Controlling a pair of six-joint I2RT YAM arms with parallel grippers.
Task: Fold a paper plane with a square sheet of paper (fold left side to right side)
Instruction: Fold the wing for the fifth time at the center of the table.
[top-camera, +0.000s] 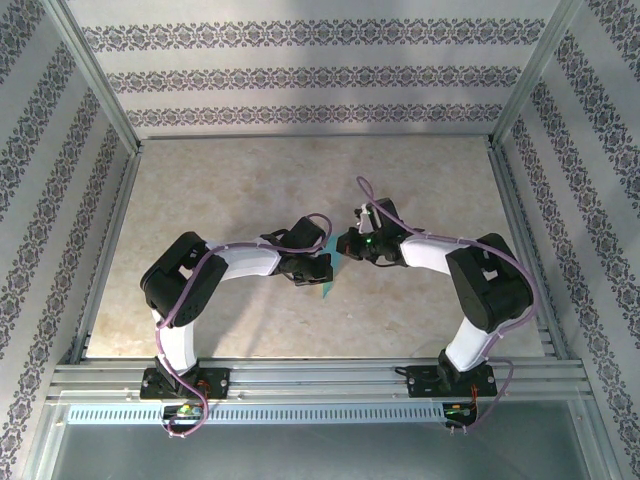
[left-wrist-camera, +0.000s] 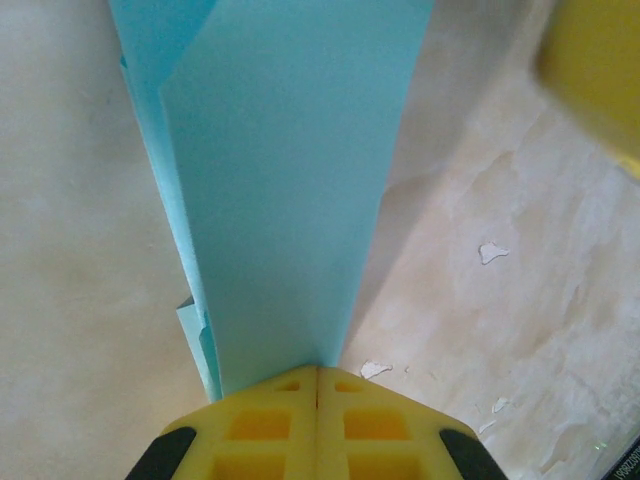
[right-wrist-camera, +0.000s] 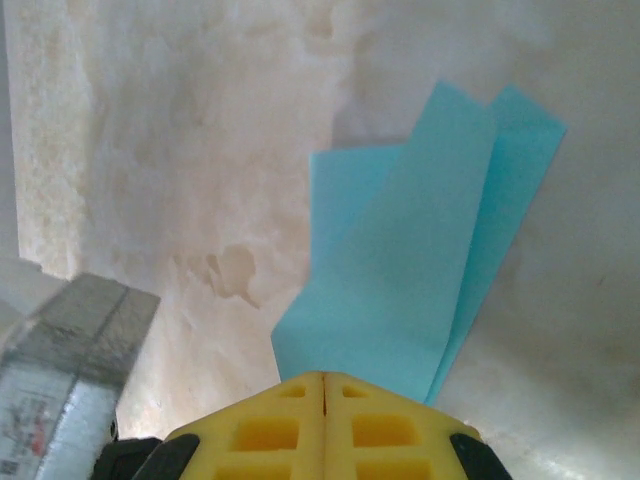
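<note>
Table: pale marbled stone-look top, matt, scuffed. Left arm and right arm bend in to meet at mid-table. Paper sits between them, and from above it reads as a thin cyan sliver, edge-on. It is no longer a flat square but a long narrow strip of stacked layers with sharp lengthwise creases, one flap offset behind the front face. The right wrist view gives two slanted free corners fanned at the far end. Stock is thin, plain and smooth, and it casts a soft shadow on the top, so it is likely held clear of the surface. Left claw: yellow ribbed fingers pressed together, clamped on the strip's narrow end. Right claw: fingers also together, with the paper's edge running behind their tips; whether it actually pinches the paper cannot be told. Small white chips fleck the top. Judgement: early folds done, dart body formed, step in hand is a late lengthwise fold or wing shaping. Next move wants one claw as a steady anchor, the other carrying a free flap across, edges aligned, then pressed flat to set the crease. Thin stock will buckle or slip if pulled unevenly.
</note>
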